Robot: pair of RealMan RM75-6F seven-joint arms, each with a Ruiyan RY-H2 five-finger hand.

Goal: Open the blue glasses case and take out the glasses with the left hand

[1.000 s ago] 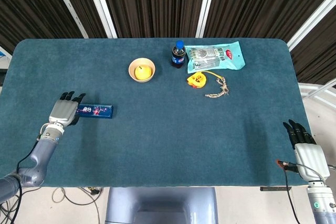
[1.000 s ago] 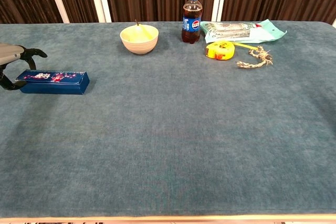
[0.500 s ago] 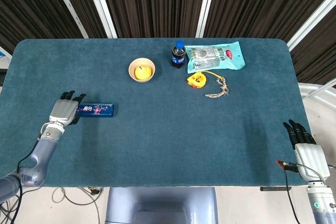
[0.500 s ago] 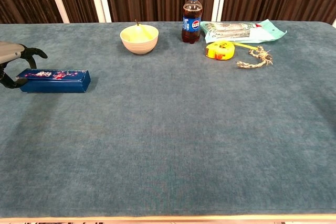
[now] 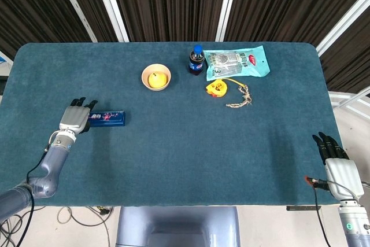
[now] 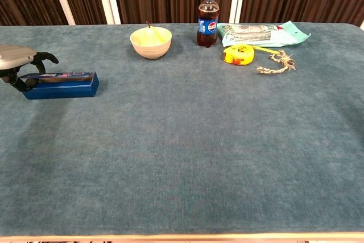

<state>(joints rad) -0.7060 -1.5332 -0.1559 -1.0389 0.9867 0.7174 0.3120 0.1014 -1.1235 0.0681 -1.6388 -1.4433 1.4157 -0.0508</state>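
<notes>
The blue glasses case [image 5: 108,118] lies flat near the table's left edge, its long side running left to right. My left hand [image 5: 75,117] is at its left end, with fingers curled over the top and around that end. In the chest view the left hand [image 6: 20,66] pinches the lid, and the lid of the case [image 6: 63,85] looks raised a little along the front. No glasses show. My right hand [image 5: 333,157] hangs off the table's near right corner with fingers straight and apart, holding nothing; the chest view does not show it.
At the back of the table stand a cream bowl [image 5: 156,77] with something yellow in it, a Pepsi bottle [image 5: 196,60] and a teal packet [image 5: 237,62]. In front of the packet lie a yellow tape measure [image 5: 217,88] and a short rope [image 5: 239,98].
My left hand has moved a little to the right onto the case's left end. The case shifted slightly right and its lid edge now sits raised along the front. The right hand is unmoved.
</notes>
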